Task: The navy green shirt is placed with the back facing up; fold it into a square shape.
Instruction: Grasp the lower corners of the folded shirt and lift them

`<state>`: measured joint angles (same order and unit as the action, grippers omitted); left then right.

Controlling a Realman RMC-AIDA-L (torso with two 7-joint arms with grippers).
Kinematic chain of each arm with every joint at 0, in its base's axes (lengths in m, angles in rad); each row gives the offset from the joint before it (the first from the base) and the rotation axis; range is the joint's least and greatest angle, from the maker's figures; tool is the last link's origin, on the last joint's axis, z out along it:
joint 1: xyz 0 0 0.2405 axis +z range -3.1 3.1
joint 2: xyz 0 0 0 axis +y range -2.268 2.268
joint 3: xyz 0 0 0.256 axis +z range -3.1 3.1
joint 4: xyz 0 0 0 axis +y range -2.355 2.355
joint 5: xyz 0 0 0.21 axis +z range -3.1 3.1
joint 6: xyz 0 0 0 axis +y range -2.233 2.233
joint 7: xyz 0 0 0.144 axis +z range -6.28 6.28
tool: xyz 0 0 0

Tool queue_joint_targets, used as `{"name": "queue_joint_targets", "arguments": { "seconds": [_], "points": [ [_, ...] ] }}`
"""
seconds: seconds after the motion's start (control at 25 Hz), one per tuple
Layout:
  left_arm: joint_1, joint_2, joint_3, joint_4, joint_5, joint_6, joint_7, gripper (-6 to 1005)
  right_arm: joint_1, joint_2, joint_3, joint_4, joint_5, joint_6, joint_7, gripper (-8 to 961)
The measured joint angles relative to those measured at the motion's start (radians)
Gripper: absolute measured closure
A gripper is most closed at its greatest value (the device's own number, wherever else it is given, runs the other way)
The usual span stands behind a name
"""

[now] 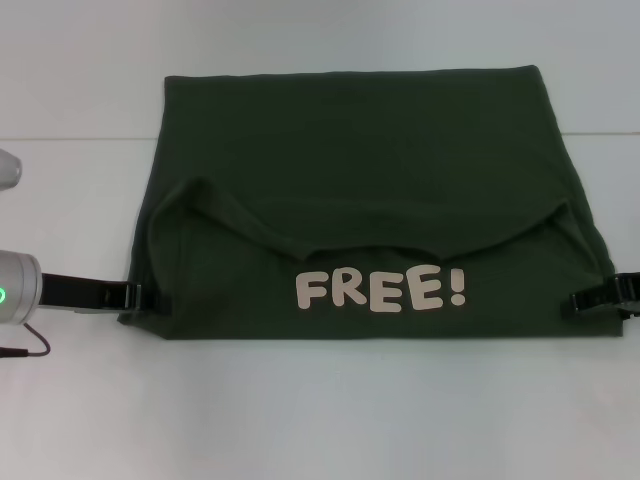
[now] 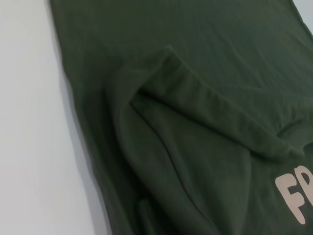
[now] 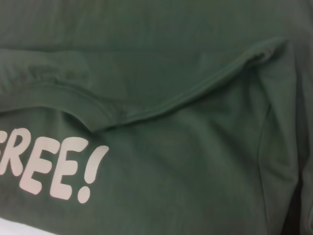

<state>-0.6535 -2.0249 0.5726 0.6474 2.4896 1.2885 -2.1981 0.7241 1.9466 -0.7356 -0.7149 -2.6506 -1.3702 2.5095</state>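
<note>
The navy green shirt (image 1: 350,190) reads "FREE!" (image 1: 380,290) — pale block letters.

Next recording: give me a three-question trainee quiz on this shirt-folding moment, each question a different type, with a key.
1. True or false: the navy green shirt lies with its nearer part folded over, so a pale print shows on top.
2. Multiple choice: where is the left hand?
A. raised over the shirt's middle
B. at the shirt's near left corner
C. at the shirt's far edge
3. Short answer: what does the print read?

Key
1. True.
2. B; the right hand sits at the near right corner, both low on the white table.
3. FREE!
</note>
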Motion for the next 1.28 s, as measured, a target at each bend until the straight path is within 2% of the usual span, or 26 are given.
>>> {"name": "queue_joint_targets", "arguments": {
  "seconds": [0.08, 0.28, 0.72, 0.84, 1.04, 1.28],
  "points": [
    [0.000, 0.000, 0.000, 0.000, 0.000, 0.000, 0.000, 986, 0.001, 0.000, -0.002, 0.002, 0.000, 0.007, 0.007, 104],
    [0.000, 0.000, -0.002, 0.000, 0.000, -0.002, 0.000, 986, -0.003, -0.001, -0.004, -0.008, -0.002, 0.021, 0.013, 175],
    [0.000, 0.002, -0.005, 0.000, -0.003, 0.000, 0.000, 986, 0.001, -0.001, -0.013, -0.001, -0.003, 0.023, 0.011, 388],
    [0.000, 0.002, -0.005, 0.000, -0.003, 0.000, 0.000, 985, 0.001, -0.002, -0.014, 0.000, -0.003, 0.021, 0.011, 638],
    [0.000, 0.002, -0.005, 0.000, -0.002, 0.003, -0.001, 985, 0.001, -0.004, -0.022, 0.000, -0.003, 0.019, 0.009, 841],
    [-0.009, 0.020, -0.014, 0.004, 0.042, 0.107, -0.030, 985, 0.006, -0.023, -0.024, -0.007, -0.003, -0.056, -0.018, 900]
  ]
}}
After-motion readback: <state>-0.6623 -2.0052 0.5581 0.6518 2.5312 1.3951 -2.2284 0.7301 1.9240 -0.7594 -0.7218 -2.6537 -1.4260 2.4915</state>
